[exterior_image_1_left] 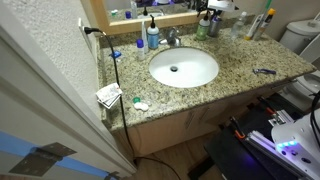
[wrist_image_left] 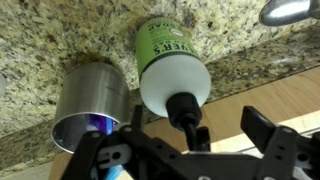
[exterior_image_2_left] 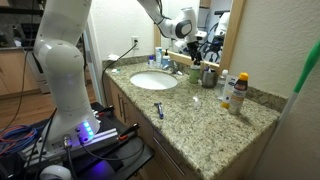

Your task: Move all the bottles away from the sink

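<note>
In the wrist view a green-labelled bottle (wrist_image_left: 168, 60) with a black pump top stands upright on the granite, right beside a grey metallic cup (wrist_image_left: 90, 100). My gripper (wrist_image_left: 198, 125) hangs open above it, with the pump top between the two fingers and nothing gripped. In both exterior views the gripper (exterior_image_2_left: 188, 40) (exterior_image_1_left: 213, 8) is above the green bottle (exterior_image_2_left: 196, 72) (exterior_image_1_left: 203, 27), behind the sink (exterior_image_1_left: 183, 67) (exterior_image_2_left: 153, 81). A blue bottle (exterior_image_1_left: 152, 39) (exterior_image_2_left: 165, 58) with a black pump top stands behind the basin on the other side of the faucet (exterior_image_1_left: 172, 38).
More bottles (exterior_image_2_left: 238, 92) (exterior_image_1_left: 258, 25) stand at the counter's far end. A razor (exterior_image_1_left: 263, 71) (exterior_image_2_left: 158, 109) lies near the front edge. Small packets (exterior_image_1_left: 108, 95) lie by the wall end. The mirror's wooden frame runs close behind the green bottle.
</note>
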